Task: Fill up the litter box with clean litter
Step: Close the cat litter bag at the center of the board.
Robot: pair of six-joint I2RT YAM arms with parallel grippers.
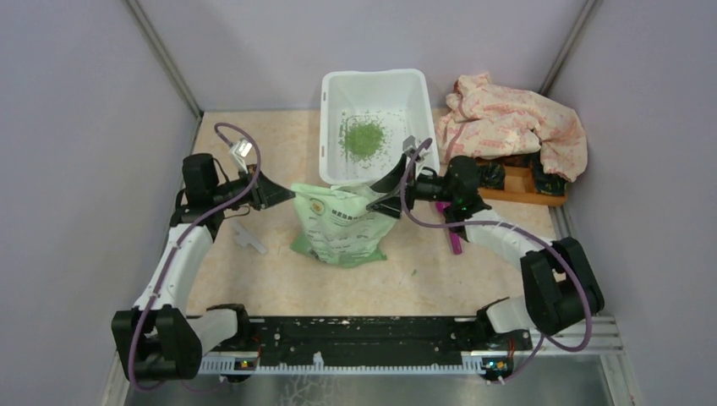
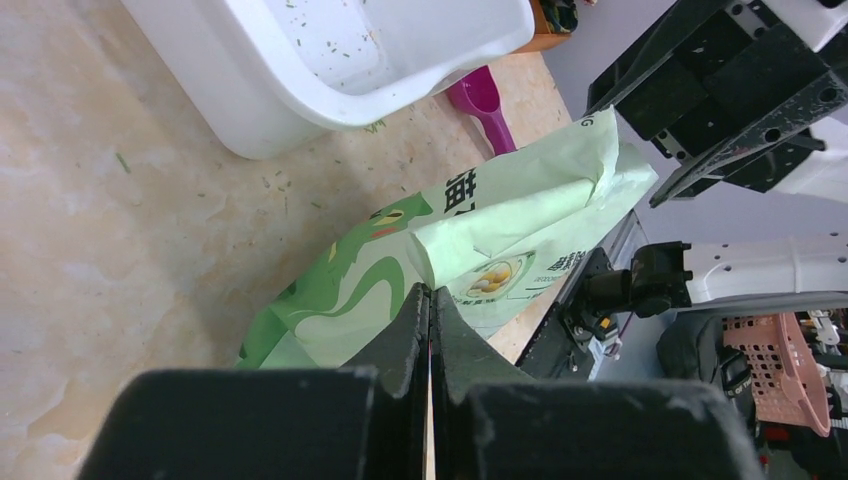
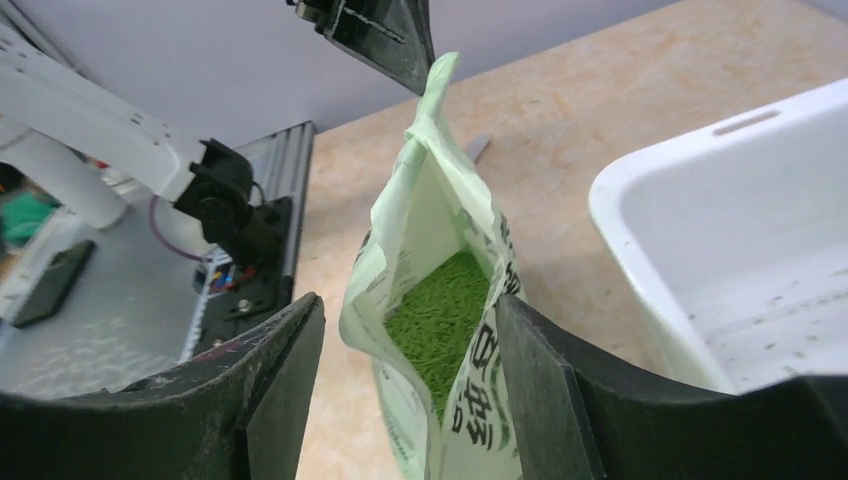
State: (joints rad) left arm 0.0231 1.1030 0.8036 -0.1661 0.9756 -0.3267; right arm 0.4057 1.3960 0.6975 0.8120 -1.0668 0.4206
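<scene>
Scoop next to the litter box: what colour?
The scoop is magenta; it shows best in the left wrist view.

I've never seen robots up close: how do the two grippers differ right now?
The left gripper is shut, pinching the bag by a top corner; the right gripper is open, one finger each side of the bag's mouth. In the top view the left gripper comes from the left, the right gripper from the right. Both are black, two-fingered and at the bag's top.
</scene>
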